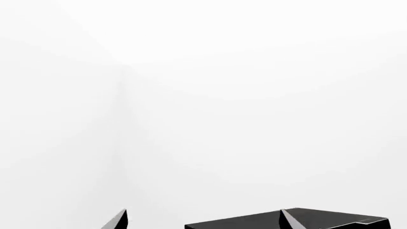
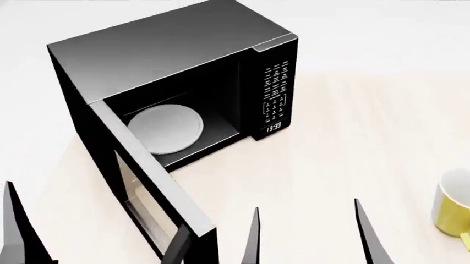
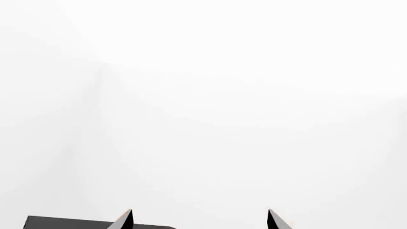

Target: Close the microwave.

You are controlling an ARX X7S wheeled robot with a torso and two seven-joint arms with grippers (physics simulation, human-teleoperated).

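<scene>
The microwave (image 2: 176,82) stands on the pale table (image 2: 353,154), toward its far left, with its door (image 2: 151,192) swung wide open toward the robot. The white turntable plate (image 2: 165,129) is exposed inside. The right gripper (image 2: 309,234) sits near the table's front edge, just right of the door's free end, its fingers spread wide and empty. Of the left gripper (image 2: 16,223), one finger shows left of the door; the wrist view shows it parted. A yellow mug (image 2: 454,212) stands at far right.

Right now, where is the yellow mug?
In the head view, the yellow mug stands on the wooden table at the far right edge, right of the open microwave, partly cut off.
</scene>
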